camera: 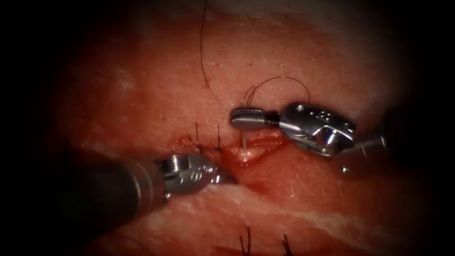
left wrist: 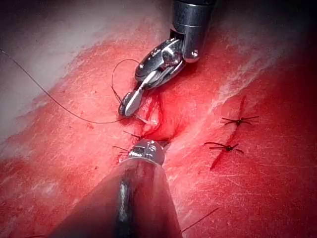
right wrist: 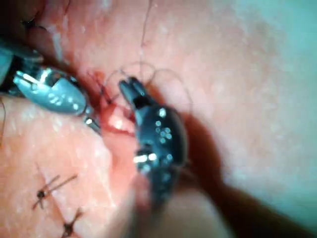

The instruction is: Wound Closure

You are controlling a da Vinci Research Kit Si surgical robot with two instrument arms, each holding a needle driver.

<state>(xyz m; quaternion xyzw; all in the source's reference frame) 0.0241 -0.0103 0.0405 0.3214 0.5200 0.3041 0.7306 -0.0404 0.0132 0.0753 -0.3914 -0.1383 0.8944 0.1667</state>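
Holding needle upright over the cut

Endoscope view: right tool comes in from the right, shaft slanting down to the right, jaws lying level and pointing left. Jaws closed on the needle, gripping its upper end. Needle shows as a short pale sliver, long axis near vertical, dropping from the jaws into the open cut; lower end meets the tissue at the wound, depth hard to judge. Thread loops above the right tool's jaws and a long strand runs up and away over the tissue. Left tool enters from lower left, tip pointing right at the cut's left end, jaws closed or nearly so, tip at the tissue edge; whether it pinches tissue, can't tell. Cut thread ends stand up left of the needle.

Left wrist view: right tool points down toward the wound, jaws together, thread trailing off across the tissue. Left tool sits at the wound edge. Two tied stitches lie to the side.

Right wrist view: right tool jaws pressed together beside the cut, left tool tip touching the opposite edge.
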